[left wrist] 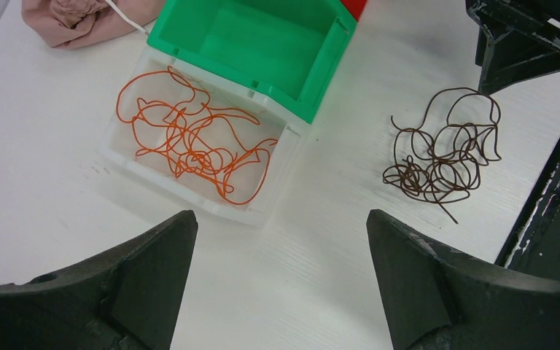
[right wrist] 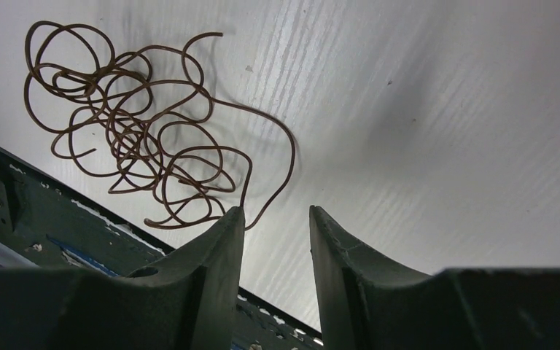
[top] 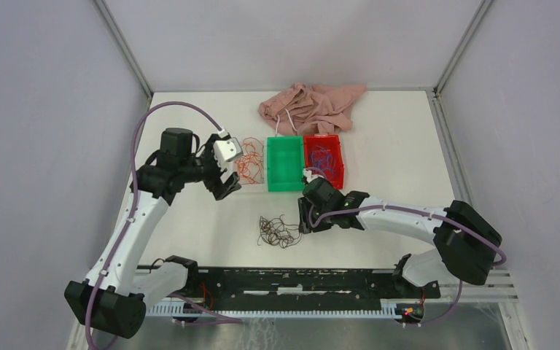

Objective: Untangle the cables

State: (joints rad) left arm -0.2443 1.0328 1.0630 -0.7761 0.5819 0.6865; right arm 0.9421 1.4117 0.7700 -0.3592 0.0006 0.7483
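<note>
Brown cables [right wrist: 127, 138] loose, just beside parted right fingers [right wrist: 215, 255]

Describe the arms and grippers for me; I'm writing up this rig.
The left arm and right arm have white links between bulky black joints, each trailed by a lilac cable. The left gripper and right gripper each carry two matte black, wedge-shaped fingers. A white block sits at the left wrist.
</note>
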